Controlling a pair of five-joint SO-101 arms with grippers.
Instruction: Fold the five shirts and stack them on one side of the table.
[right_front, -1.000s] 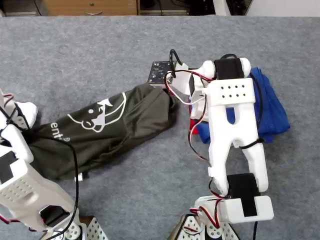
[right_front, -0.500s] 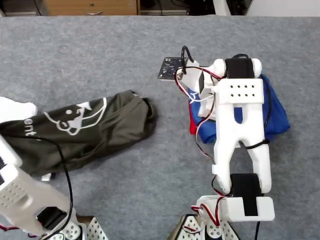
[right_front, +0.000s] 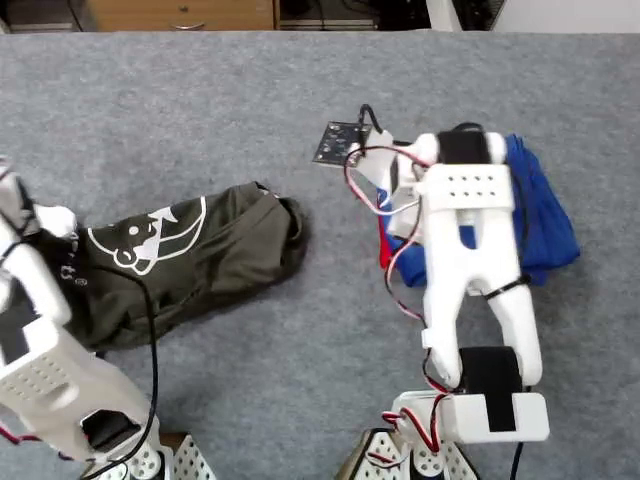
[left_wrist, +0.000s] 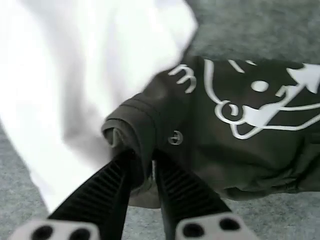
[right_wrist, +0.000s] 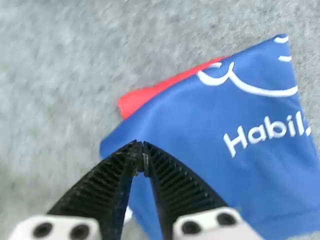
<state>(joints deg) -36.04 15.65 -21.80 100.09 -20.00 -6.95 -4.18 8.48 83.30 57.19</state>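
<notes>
The task looks roughly half done, judging by how the cloth lies. In the right of the high view the blue shirt (right_front: 545, 220) sits folded on top of the red shirt (right_front: 384, 245), whose edge peeks out from beneath it; together they read as the start of the stack on that side of the grey table (right_front: 200, 110). The right end effector (right_wrist: 140, 150) hangs just above the near corner of the blue shirt, its jaws clenched tip to tip with no cloth between them.

At the left of the high view the dark olive shirt (right_front: 190, 265) lies as a long bundle with its white graphic facing up; it is gathered rather than squarely folded (more a roll than a flat packet). The left end effector (left_wrist: 142, 167) is clamped on a folded edge of this shirt, pinching the cloth between its ribbed jaws. Beside and under that edge lies a white shirt (left_wrist: 75, 75), spread loosely at the far left.

So two shirts appear finished; the olive one is in hand and needs flattening into a proper fold and carrying across to the blue-and-red pile; the white one looks unfolded; four shirts can be counted here.
</notes>
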